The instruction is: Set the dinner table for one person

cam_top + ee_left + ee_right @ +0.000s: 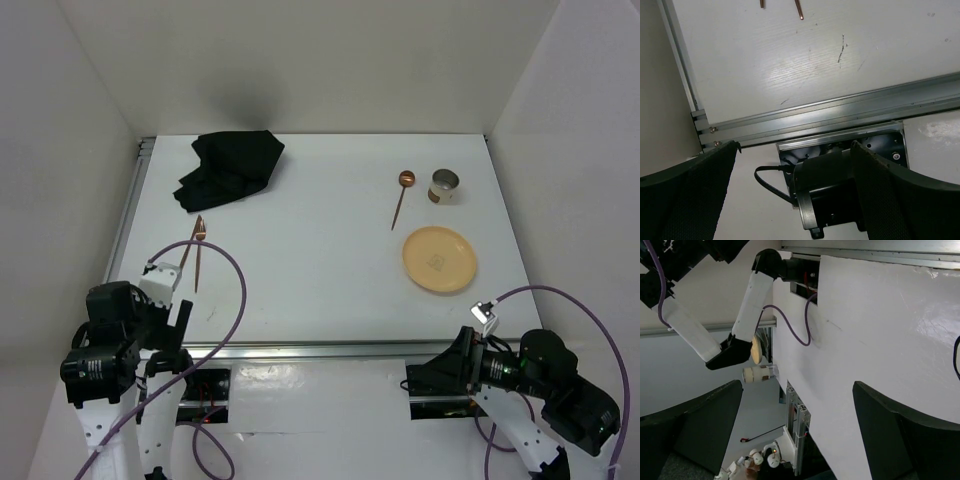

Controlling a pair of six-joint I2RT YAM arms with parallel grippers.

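Because both claws hang spread and empty at the near edge, every hazard lies in the first reach. The left claw hovers over the near rail at the left corner of the dinner table, the big white top that holds everything. Just beyond it lie two thin copper utensils, close together and flat on the surface. A grab there could pinch both, or skid off and scrape the top. The left arm's purple cable loops over the table beside them and may sweep them aside as the arm extends.

Further back, the black cloth sits crumpled, so a single pinch would likely lift it as a bundle rather than spread it.

The right claw waits off the near edge. Its closest target, the tan plate, lies flat with a low rim, so fingers could slip and push it. Behind the plate, the copper spoon lies near the metal cup, which a careless reach might topple.
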